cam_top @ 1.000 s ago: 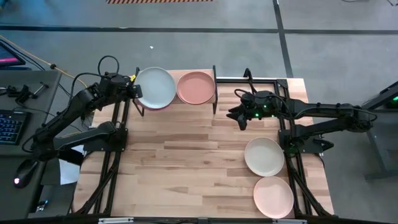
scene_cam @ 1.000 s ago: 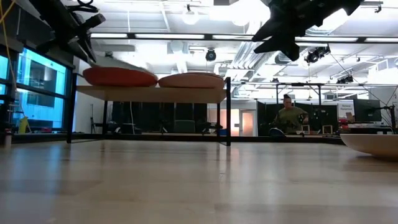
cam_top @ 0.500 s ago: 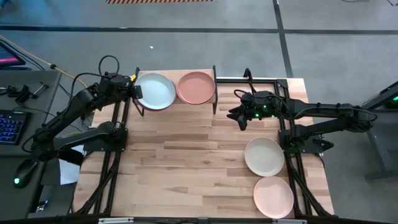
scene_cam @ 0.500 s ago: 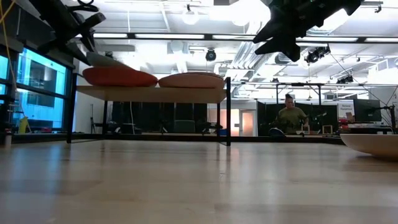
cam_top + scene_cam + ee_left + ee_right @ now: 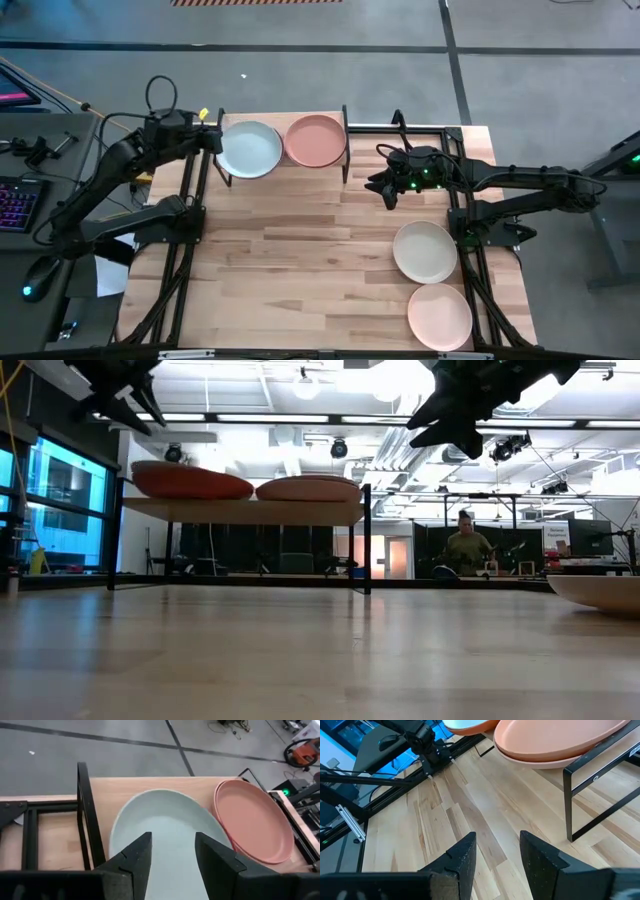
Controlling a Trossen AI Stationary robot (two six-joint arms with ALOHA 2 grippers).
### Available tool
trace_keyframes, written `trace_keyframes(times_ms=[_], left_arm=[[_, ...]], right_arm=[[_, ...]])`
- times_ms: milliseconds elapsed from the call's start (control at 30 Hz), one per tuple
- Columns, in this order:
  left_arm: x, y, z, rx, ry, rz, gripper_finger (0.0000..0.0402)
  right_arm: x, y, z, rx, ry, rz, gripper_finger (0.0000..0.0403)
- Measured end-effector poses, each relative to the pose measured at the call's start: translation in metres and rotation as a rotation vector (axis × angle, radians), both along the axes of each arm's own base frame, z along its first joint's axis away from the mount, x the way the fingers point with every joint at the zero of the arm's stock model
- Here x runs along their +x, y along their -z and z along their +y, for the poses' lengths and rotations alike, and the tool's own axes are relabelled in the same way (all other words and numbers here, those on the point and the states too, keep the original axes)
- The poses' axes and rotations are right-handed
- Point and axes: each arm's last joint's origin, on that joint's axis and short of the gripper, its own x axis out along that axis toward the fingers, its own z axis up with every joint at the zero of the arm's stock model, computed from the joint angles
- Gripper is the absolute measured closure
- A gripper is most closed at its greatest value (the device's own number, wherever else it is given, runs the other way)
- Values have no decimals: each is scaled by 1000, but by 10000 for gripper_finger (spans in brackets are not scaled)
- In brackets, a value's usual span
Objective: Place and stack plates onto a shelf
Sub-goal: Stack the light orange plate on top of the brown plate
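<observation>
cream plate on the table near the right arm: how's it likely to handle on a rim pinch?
The cream plate looks rigid, so it probably won't flex. Its shallow, raised rim gives the fingers an edge to pinch. Lying flat on its base, it should slide rather than roll if nudged. Weight can't be judged.

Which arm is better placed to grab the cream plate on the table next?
The right. Its tool hovers open on the same side as the cream plate and the peach plate. The left tool is open at the shelf's far end, beside the pale blue plate.
</observation>
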Motion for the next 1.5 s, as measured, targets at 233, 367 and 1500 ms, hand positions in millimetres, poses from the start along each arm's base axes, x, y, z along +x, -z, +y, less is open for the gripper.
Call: trace_keyframes(times_ms=[233,367,1500], left_arm=[[-1,-6,-2,9,23,-7,261],[2,-8,-5,3,171,-31,263],[69,32,-47,365,705,-521,401]], right_arm=[[0,0,0,2,1,0,269],[0,0,0,2,1,-2,269],[8,-33,2,88,-90,-357,269]])
